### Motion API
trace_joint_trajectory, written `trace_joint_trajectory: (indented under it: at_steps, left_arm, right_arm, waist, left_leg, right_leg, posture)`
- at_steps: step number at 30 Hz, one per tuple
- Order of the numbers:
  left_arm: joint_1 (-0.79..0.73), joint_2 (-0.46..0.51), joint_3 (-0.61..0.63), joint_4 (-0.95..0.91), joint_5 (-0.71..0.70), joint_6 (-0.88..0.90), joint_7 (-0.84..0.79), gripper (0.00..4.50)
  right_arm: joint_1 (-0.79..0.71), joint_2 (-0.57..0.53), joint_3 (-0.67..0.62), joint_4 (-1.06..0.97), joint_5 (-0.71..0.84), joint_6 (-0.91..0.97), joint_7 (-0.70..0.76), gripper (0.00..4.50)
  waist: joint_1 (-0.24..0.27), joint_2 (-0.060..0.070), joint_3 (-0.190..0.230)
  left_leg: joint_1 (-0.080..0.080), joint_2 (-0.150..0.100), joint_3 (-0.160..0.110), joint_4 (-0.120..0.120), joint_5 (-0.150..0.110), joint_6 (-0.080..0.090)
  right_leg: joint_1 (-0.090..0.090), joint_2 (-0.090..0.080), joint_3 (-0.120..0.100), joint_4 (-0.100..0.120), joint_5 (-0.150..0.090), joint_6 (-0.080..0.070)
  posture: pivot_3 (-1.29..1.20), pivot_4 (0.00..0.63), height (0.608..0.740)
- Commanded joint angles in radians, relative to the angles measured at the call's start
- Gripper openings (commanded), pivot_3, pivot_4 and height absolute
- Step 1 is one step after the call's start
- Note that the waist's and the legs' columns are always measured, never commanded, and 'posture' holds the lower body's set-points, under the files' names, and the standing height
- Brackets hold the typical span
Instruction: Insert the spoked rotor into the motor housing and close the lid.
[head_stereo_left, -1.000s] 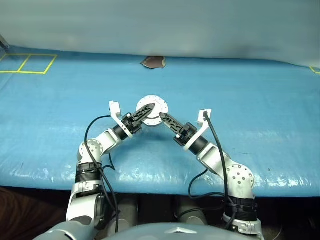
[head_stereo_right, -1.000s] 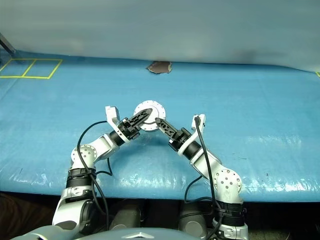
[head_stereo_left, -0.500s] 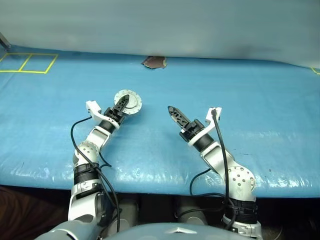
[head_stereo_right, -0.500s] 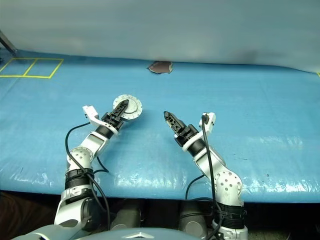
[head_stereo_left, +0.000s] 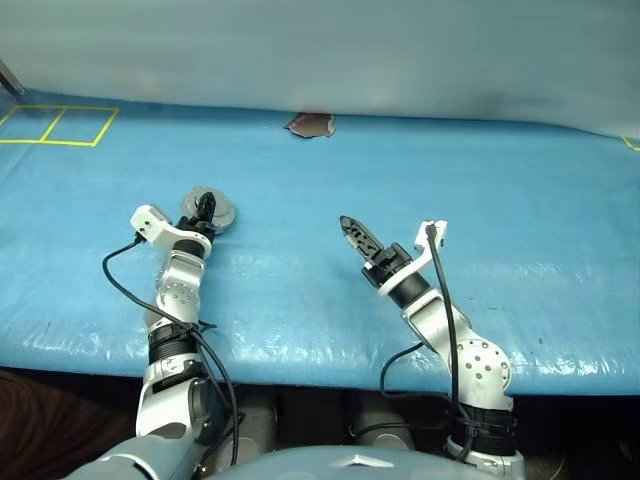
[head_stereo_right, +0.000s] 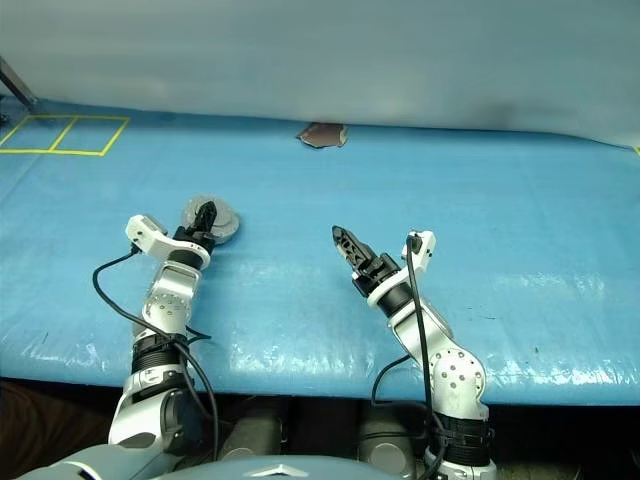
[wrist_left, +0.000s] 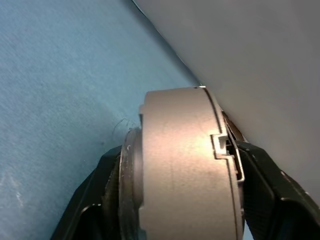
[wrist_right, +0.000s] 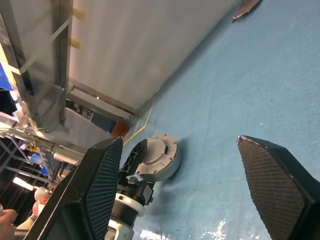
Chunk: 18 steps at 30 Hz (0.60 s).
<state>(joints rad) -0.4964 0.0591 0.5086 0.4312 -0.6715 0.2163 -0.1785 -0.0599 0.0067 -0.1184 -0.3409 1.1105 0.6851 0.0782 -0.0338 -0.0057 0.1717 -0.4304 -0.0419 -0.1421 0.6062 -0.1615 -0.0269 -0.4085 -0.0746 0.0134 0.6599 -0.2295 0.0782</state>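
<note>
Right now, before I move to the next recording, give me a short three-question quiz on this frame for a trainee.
1. True or false: the right gripper holds the motor housing.
2. The housing sits between which gripper's fingers? A) left gripper B) right gripper C) neither
3. What colour is the table cover?

Key: 1. False; its jaws are open and empty. 2. A. 3. Blue.

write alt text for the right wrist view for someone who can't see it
The right hand is open and empty over a blue table cover. Between its black fingers, farther off, the left hand grips a round silver motor housing resting on the cover.
</note>
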Motion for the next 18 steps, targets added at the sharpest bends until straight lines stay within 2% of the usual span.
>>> trace_joint_trajectory:
  at_steps: [1,8,18]
  left_arm:
    - [-0.037,0.015,-0.01,-0.018,0.027,-0.051,0.012,4.47]
    - [-0.03,0.025,0.004,-0.029,0.025,-0.067,0.018,4.47]
    - [0.031,0.087,0.021,-0.118,0.012,-0.069,0.004,4.47]
  right_arm:
    - [-0.005,0.002,-0.001,-0.042,0.006,-0.014,-0.001,3.87]
    - [-0.002,-0.056,0.044,-0.037,-0.037,0.006,0.066,3.87]
    - [0.005,-0.206,0.234,-0.056,-0.289,-0.04,0.243,3.87]
  waist:
    - [-0.001,0.0,0.0]
    - [-0.002,0.0,0.0]
    - [-0.003,0.0,0.0]
  left_leg:
    - [0.0,0.0,0.0,0.001,0.0,0.0]
    - [0.0,0.0,0.0,0.004,0.0,0.001]
    - [0.0,0.0,0.0,0.004,0.0,0.001]
  right_leg:
    - [0.0,0.0,0.0,0.0,0.001,0.0]
    - [0.002,0.0,0.0,0.0,0.002,0.0]
    - [0.002,0.0,0.0,0.0,0.002,0.0]
  posture:
    - [0.0,0.15,0.74]
    - [0.0,0.15,0.74]
    - [0.0,0.15,0.74]
